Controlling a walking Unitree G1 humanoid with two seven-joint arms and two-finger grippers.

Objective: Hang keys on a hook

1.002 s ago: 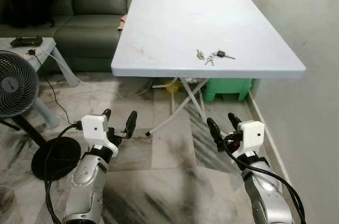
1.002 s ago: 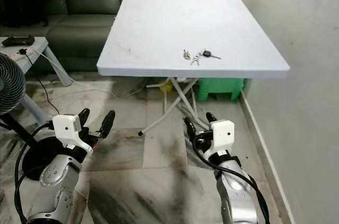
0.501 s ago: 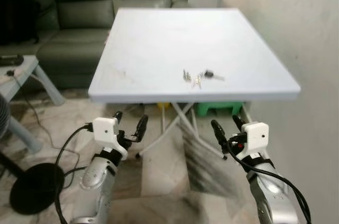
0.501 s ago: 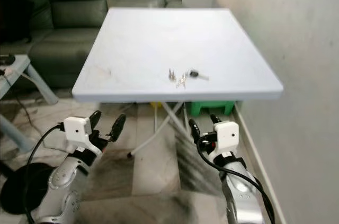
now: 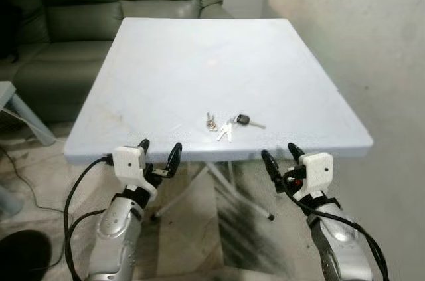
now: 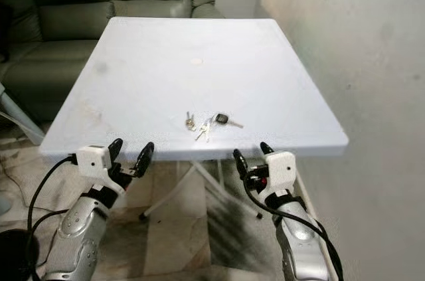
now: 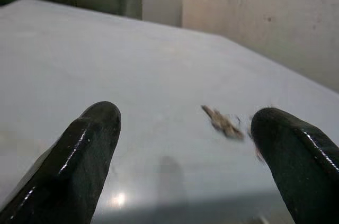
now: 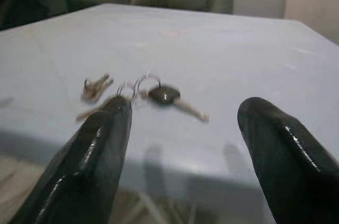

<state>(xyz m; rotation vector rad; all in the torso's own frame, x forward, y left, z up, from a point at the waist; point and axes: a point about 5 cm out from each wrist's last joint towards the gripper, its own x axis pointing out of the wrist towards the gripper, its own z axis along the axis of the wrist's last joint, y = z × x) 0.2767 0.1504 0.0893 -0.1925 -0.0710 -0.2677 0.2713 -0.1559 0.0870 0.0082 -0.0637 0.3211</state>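
Note:
A bunch of keys with a black-headed key lies on the white folding table, near its front edge. The keys also appear in the right wrist view, just beyond the fingers, and blurred in the left wrist view. My left gripper is open at the table's front edge, left of the keys. My right gripper is open too, just in front of the edge and right of the keys. Both are empty.
A dark green sofa stands behind the table. A pale wall runs close along the table's right side. A black cable lies on the marble floor at left.
The camera has come closer to the table. The keys now sit nearer and lower in view, and both grippers have reached the table's front edge.

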